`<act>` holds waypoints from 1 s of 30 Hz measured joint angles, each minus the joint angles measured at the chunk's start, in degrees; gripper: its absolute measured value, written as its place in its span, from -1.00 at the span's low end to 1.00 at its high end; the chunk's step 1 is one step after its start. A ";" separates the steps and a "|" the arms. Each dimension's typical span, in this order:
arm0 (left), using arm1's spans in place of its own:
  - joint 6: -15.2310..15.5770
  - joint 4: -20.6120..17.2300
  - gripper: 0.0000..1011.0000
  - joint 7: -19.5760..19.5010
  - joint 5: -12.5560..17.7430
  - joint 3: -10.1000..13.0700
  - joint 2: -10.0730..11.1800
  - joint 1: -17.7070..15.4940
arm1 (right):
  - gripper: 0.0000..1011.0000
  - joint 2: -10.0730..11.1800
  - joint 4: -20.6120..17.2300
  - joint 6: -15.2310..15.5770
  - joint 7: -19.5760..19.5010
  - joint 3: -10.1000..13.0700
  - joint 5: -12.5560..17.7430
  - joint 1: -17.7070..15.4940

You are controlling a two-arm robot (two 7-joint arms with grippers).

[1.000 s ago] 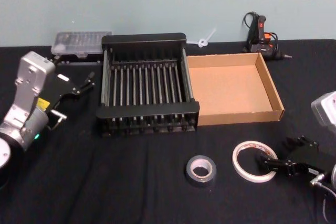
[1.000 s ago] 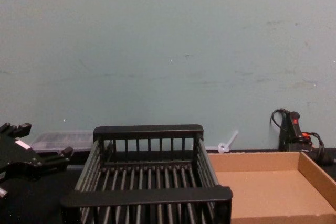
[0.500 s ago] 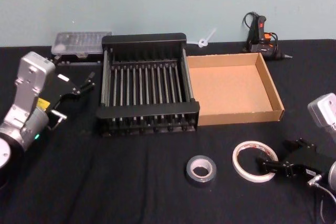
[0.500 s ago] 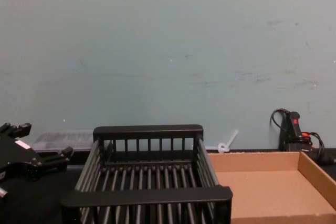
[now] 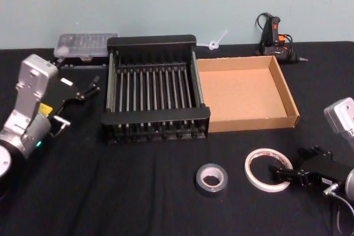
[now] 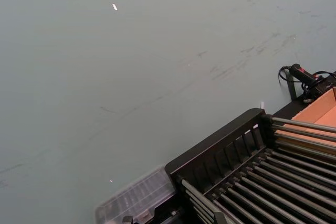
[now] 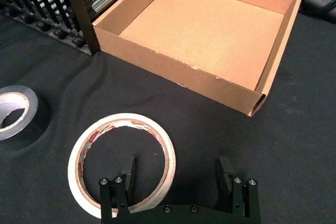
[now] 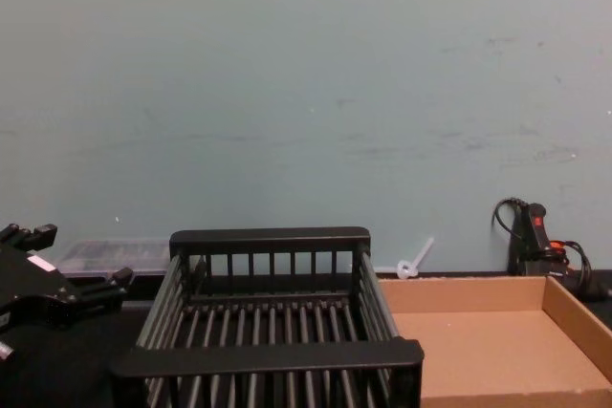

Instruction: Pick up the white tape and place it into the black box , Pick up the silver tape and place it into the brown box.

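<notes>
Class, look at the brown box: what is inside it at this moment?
Nothing lies in the brown box; its bare cardboard floor shows. The white tape and silver tape both rest on the table in front of it. No part of its floor is covered.

Right tool (image 7: 176, 174) low, fingers spread, left tool (image 5: 88, 88) parked

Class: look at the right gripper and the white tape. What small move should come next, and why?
Probably shut the right gripper on the white tape. Its open fingers seem to straddle the near rim, one inside the ring and one outside, and the tape lies flat on the table, not yet in the black box.
</notes>
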 joint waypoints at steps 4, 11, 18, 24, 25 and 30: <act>0.00 0.00 0.98 0.00 0.00 0.00 0.00 0.00 | 0.98 -0.16 0.04 0.13 0.19 0.13 -0.15 0.00; 0.00 0.00 0.98 0.00 0.00 0.00 0.00 0.00 | 0.98 -0.32 0.11 0.34 0.41 0.28 -0.30 -0.01; 0.00 0.00 0.98 0.00 0.00 0.00 0.00 0.00 | 0.98 -0.45 0.26 0.62 0.59 0.28 -0.52 0.07; 0.00 0.00 0.98 0.00 0.00 0.00 0.00 0.00 | 0.98 -0.49 0.29 0.74 0.66 0.21 -0.68 0.14; 0.00 0.00 0.98 0.00 0.00 0.00 0.00 0.00 | 0.98 -0.48 0.29 0.74 0.66 0.20 -0.68 0.14; 0.00 0.00 0.98 0.00 0.00 0.00 0.00 0.00 | 0.98 -0.48 0.29 0.74 0.66 0.20 -0.67 0.14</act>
